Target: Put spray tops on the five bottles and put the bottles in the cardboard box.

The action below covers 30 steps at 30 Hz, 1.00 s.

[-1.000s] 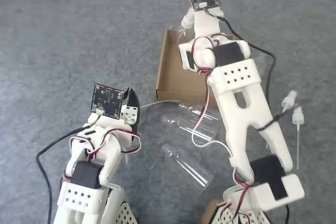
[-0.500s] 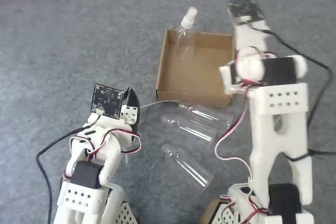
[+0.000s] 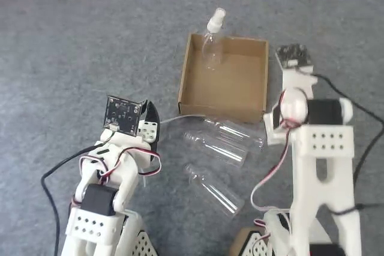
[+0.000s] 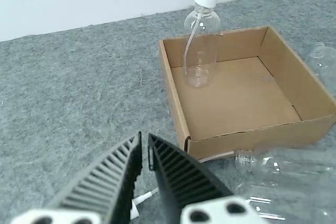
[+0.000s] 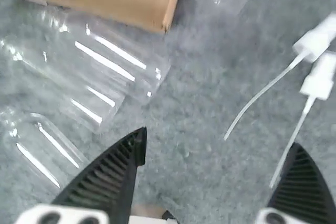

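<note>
Capped bottle [image 3: 211, 43] stands in cardboard box [image 3: 225, 82], upper centre of high view. Our right claw [image 5: 218, 145] spread wide, left claw [image 4: 145, 139] pressed together. We'd pinch spray top [image 5: 321, 77] by white head, not thin tube.

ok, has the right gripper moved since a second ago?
Yes. The right gripper has pulled back from over the cardboard box toward its base and now hangs beside the box's right wall.

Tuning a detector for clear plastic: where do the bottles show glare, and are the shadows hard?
Right wrist view: bright white streaks along the lying bottles. High view: thinner streaks on them; no hard shadow beside the cardboard box. Left wrist view: the capped bottle shows little glare.
</note>
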### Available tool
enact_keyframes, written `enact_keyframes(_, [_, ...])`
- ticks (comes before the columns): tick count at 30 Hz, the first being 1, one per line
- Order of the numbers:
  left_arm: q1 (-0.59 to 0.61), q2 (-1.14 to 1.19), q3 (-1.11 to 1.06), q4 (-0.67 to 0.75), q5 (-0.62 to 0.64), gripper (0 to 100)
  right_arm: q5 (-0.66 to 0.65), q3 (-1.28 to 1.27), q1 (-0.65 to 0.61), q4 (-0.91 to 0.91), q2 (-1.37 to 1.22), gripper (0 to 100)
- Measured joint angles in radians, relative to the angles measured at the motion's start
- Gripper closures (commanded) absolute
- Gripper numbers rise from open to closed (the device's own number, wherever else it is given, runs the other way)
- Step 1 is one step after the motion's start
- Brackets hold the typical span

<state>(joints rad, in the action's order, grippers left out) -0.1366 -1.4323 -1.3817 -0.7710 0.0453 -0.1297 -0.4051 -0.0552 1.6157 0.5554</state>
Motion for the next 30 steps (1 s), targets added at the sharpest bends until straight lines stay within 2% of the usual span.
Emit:
enact_keyframes(10, [0.000, 0.000, 0.000, 0.002, 0.000, 99, -0.003, -0.304, 0.000, -0.012, 0.316, 65.2])
enact_keyframes(14, [-0.020, 0.000, 0.000, 0.058, 0.000, 99, -0.069, -0.382, 0.006, -0.012, 0.419, 65.2])
enact_keyframes(21, [0.011, -0.002, -0.018, 0.060, 0.000, 99, -0.141, -0.405, 0.057, -0.003, 0.557, 65.2])
enact_keyframes(30, [0.018, 0.000, -0.035, -0.008, 0.002, 99, -0.224, -0.405, 0.068, 0.020, 0.563, 64.9])
